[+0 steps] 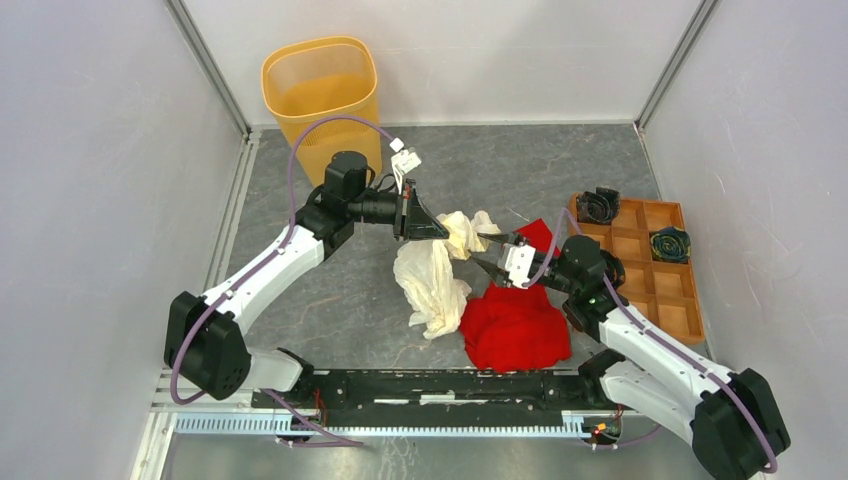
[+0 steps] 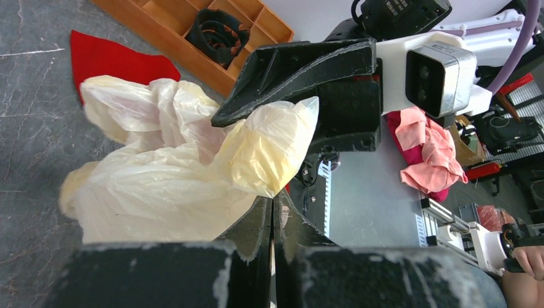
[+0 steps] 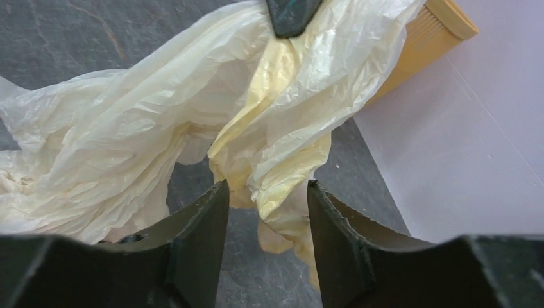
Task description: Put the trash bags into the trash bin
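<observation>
Pinching the cream trash bag (image 1: 432, 285), the left gripper (image 1: 440, 230) is clamped tight; the right gripper (image 1: 482, 252) stands part-open around a fold.

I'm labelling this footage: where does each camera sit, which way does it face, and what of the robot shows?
Top external: above and behind the bases, looking down on the grey table; left arm and right arm both show.
Left wrist: on the left arm, looking along its shut left fingers, which pinch the cream-white translucent plastic bag, toward the right arm.
Right wrist: on the right arm, looking along its parted right fingers at the bag, toward the yellow-orange plastic wastebasket.
Shared: both wrist views show the bag.
</observation>
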Tool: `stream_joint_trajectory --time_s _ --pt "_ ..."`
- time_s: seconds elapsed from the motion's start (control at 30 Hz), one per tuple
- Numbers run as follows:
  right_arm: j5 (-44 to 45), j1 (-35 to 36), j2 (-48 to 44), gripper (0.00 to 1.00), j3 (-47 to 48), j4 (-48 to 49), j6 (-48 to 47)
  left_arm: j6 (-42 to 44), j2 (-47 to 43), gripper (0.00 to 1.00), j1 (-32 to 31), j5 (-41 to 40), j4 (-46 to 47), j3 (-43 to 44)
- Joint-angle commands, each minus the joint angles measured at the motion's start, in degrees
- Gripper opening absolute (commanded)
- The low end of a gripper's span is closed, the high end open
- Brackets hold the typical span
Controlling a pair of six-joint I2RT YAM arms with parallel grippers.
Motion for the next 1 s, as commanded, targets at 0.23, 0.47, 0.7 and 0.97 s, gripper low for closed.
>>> stream_joint_trajectory --time_s 0.23,0.47,0.7,0.97 --pt "6.0 0.8 1.9 0.58 -0.2 12.4 2.7 4.4 -0.8 0.02 -0.4 3.4 0.0 2.3" --pt "8.1 0.9 -3.2 0.65 -1.1 8.0 0.2 4.4 -0.5 0.02 -0.4 3.1 0.0 2.2" --pt "4.4 1.0 5.1 0.66 -1.7 18.9 9.2 4.4 0.2 0.02 -0.5 3.7 0.1 2.2" --pt "13.2 1.8 13.5 0.01 -0.6 32.3 27.6 13.2 2.6 0.02 -0.4 -6.2 -13.1 7.7"
